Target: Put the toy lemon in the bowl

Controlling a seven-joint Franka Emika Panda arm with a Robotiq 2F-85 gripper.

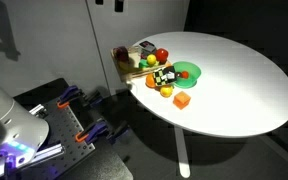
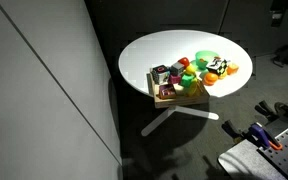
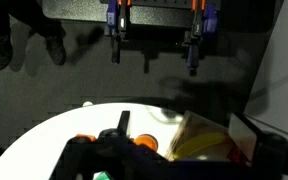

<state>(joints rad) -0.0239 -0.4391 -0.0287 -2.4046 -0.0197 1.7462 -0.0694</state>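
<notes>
Low in the wrist view, the gripper (image 3: 119,152) is only a dark, blurred mass cut off by the bottom edge. I can't tell whether its fingers are apart or together. It hangs over the round white table (image 3: 44,140). Past its outline I make out two orange blobs, something yellow and a bit of red, all too smeared to name. Beyond the table's rim, blue-and-orange clamps (image 3: 114,22) sit against a dark bench.

In an exterior view the toy lemon (image 1: 166,91) is a small yellow spot lying on the tabletop, outside the bowl (image 1: 193,68) and just beside it, on the side toward the table's near edge. An orange round piece (image 1: 152,83) is on one side of it and an orange block (image 1: 182,100) on the other. It is too small to tell which way its long axis runs or where its ends point.

The green bowl (image 2: 208,58) shows in both exterior views, next to a wooden tray (image 1: 129,68) crowded with other toys. A black-and-white checkered thing (image 1: 162,75) stands between tray and bowl; I can't say what it is. A white part of the arm (image 1: 4,115) fills the lower corner, cut off by the frame.
</notes>
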